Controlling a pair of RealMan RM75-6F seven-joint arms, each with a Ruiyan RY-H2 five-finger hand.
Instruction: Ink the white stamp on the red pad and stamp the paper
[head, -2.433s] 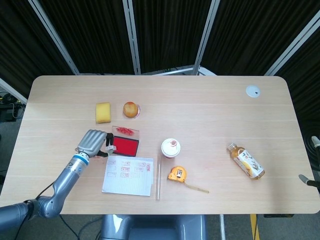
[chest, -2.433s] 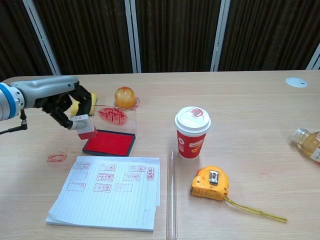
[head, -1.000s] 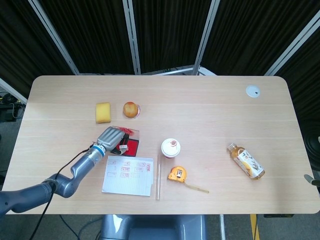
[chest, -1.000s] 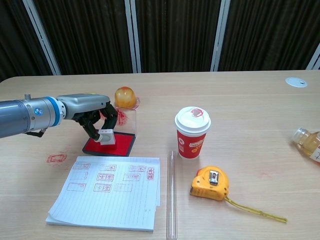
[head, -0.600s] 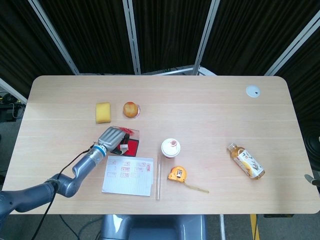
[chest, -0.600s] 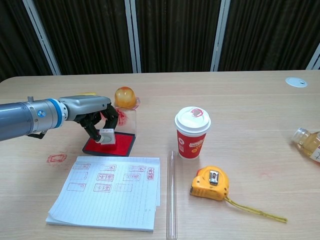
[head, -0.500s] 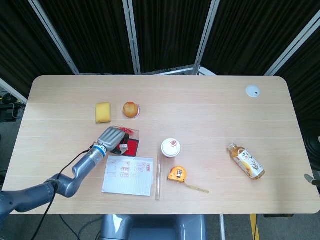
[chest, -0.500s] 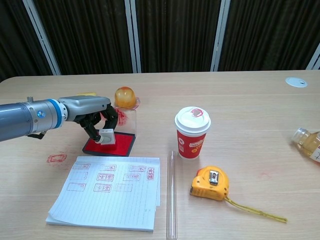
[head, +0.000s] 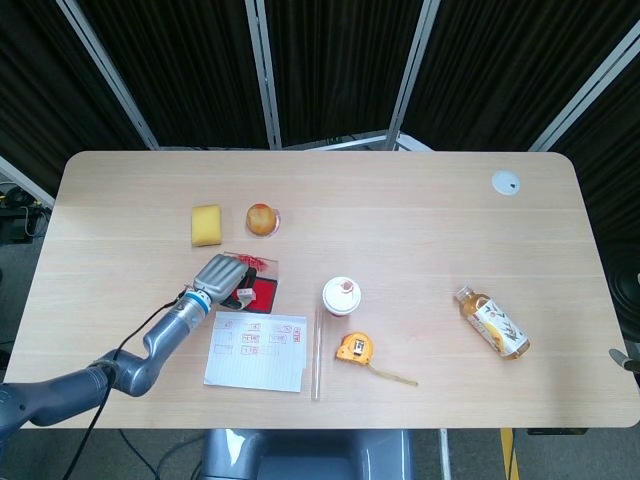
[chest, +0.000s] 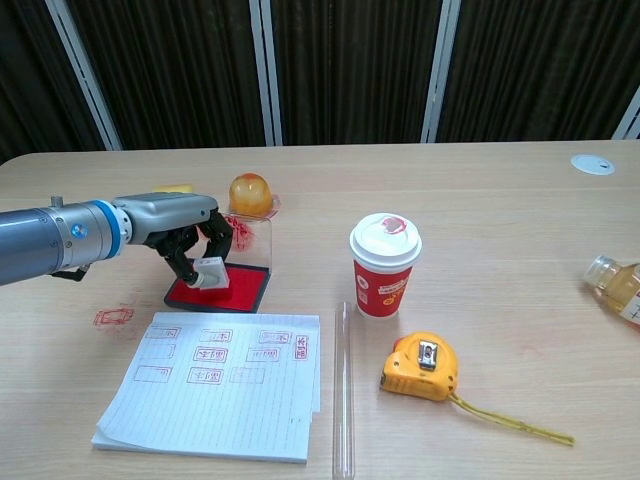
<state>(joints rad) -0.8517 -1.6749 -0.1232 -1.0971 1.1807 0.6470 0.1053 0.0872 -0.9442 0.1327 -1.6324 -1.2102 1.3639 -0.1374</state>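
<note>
My left hand (chest: 188, 238) (head: 222, 277) grips the white stamp (chest: 211, 272) and holds it on or just above the red pad (chest: 242, 288) (head: 264, 291), whose clear lid (chest: 250, 238) stands open behind it. The lined paper (chest: 220, 383) (head: 256, 349) lies just in front of the pad and carries several red stamp marks. My right hand shows partly at the right edge of the head view.
A red paper cup (chest: 385, 265) stands right of the pad. A yellow tape measure (chest: 421, 367) and a clear tube (chest: 343, 395) lie by the paper. An orange ball (chest: 250, 193), a yellow sponge (head: 206, 224) and a bottle (head: 491, 322) lie further off. A red mark (chest: 113, 317) stains the table left of the paper.
My left hand carried the stamp from the pad's left side onto the red pad. In the last half second the stamp has tilted and lifted very slightly.
</note>
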